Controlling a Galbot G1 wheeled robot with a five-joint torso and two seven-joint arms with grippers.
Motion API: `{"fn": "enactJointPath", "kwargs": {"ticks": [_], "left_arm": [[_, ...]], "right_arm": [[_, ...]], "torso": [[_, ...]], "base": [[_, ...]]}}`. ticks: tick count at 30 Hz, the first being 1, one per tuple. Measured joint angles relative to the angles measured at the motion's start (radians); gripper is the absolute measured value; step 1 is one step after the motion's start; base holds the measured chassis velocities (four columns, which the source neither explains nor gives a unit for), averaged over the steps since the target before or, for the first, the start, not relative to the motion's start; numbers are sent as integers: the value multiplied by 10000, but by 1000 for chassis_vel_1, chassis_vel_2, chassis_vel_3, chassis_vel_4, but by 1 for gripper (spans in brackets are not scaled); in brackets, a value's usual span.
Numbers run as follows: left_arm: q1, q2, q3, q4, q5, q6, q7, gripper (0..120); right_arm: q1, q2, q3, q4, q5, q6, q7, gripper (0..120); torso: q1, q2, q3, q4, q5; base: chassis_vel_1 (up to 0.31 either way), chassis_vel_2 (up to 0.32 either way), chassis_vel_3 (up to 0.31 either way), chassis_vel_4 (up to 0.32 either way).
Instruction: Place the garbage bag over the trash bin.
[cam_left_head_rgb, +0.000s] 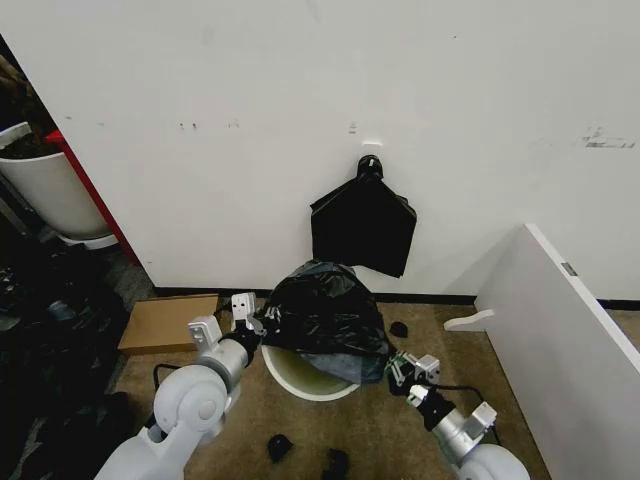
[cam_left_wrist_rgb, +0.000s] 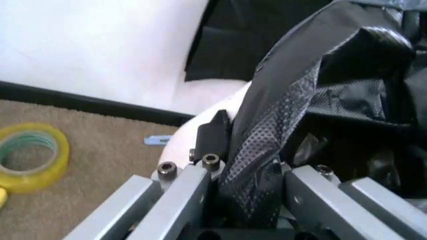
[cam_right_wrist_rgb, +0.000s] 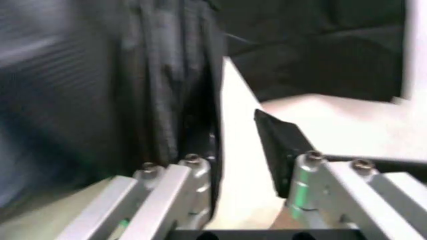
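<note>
The garbage bag (cam_left_head_rgb: 325, 318), draped over the trash bin (cam_left_head_rgb: 300, 380), is pinched by the left gripper (cam_left_head_rgb: 256, 322); the right gripper (cam_left_head_rgb: 398, 372) is spread beside its edge.

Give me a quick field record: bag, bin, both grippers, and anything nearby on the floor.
garbage bag: bunched over the far side of the bin's mouth
trash bin: upright on the carpet; near rim uncovered
left gripper: at the bag's left edge, shut on a fold of it
right gripper: at the bag's right edge, open, one finger against the film
black bundle: hanging on the wall behind
tape roll: yellow, on the carpet
</note>
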Motion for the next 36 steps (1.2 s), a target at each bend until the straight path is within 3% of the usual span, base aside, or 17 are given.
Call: {"fn": "enactJointPath", "kwargs": {"ticks": [4, 9, 11, 17, 22, 31, 36], "left_arm": [[-58, -3, 46, 57, -3, 1, 28, 0], [-191, -25, -144, 221, -103, -32, 9, 0], [-226, -27, -219, 262, -146, -59, -18, 0], [-309, 31, -653, 453, -344, -175, -77, 0], [-272, 11, -719, 521, -343, -269, -95, 0], [-354, -98, -693, 709, -302, -413, -200, 0], [-354, -224, -538, 760, -229, -425, -239, 0]], "right_arm": [[-91, -126, 82, 246, 642, -262, 594, 36], [-503, -430, 428, 504, 1301, -850, 254, 58], [-575, -458, 445, 531, 1246, -881, 207, 62], [-821, -440, 440, 742, -698, -307, 281, 87], [-887, -358, 217, 755, -1978, 325, 565, 99], [-885, 70, 121, 768, -4358, 2472, 216, 100], [-777, 187, 90, 807, -4836, 2735, 202, 88]], "torso": [[0, 0, 0, 1, 2], [0, 0, 0, 0, 1], [0, 0, 0, 0, 1], [0, 0, 0, 0, 0], [0, 0, 0, 1, 0], [0, 0, 0, 1, 0], [0, 0, 0, 1, 0]], "base": [[0, 0, 0, 0], [0, 0, 0, 0], [0, 0, 0, 0], [0, 0, 0, 0], [0, 0, 0, 0], [0, 0, 0, 0], [0, 0, 0, 0]]}}
